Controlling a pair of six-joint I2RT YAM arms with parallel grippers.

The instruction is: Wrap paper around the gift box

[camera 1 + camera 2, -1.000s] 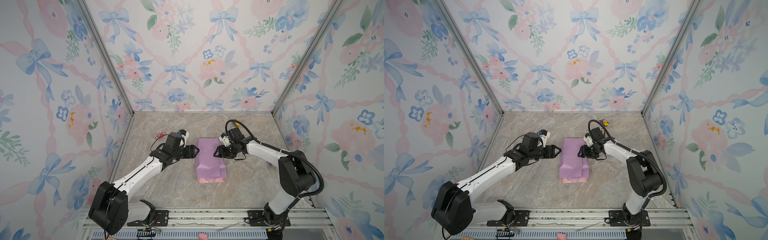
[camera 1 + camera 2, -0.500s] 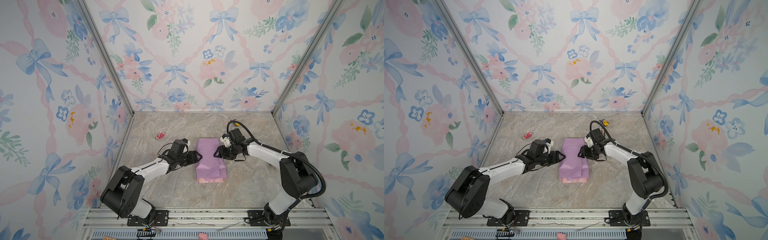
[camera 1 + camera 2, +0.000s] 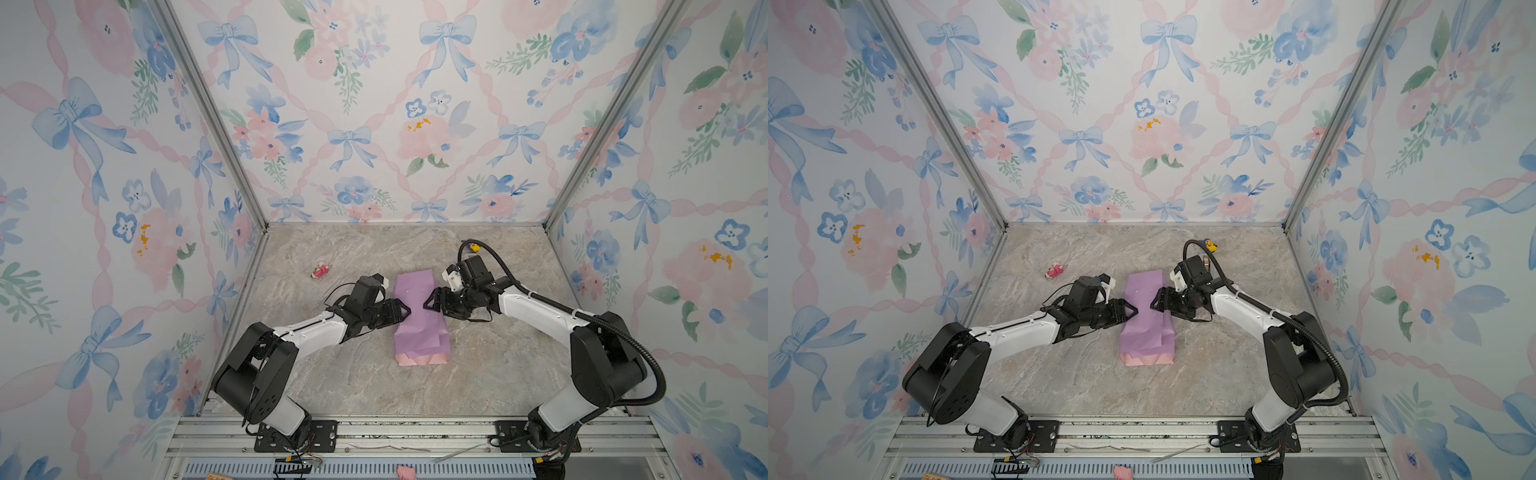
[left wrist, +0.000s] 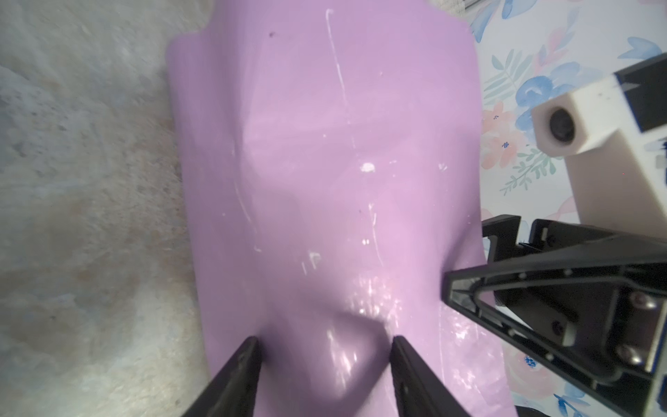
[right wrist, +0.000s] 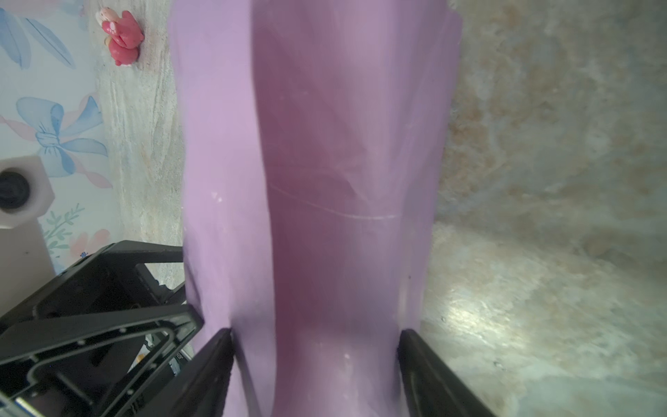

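Paper [image 3: 419,332], lilac side up, folded into a long parcel on the table [image 3: 353,382] (pink underside peeking at the near end). Squeezed to a waist between both grippers: left gripper [image 3: 405,311] astride a hump of it, hold unclear; right gripper [image 3: 428,300] spread wide, tips touching.
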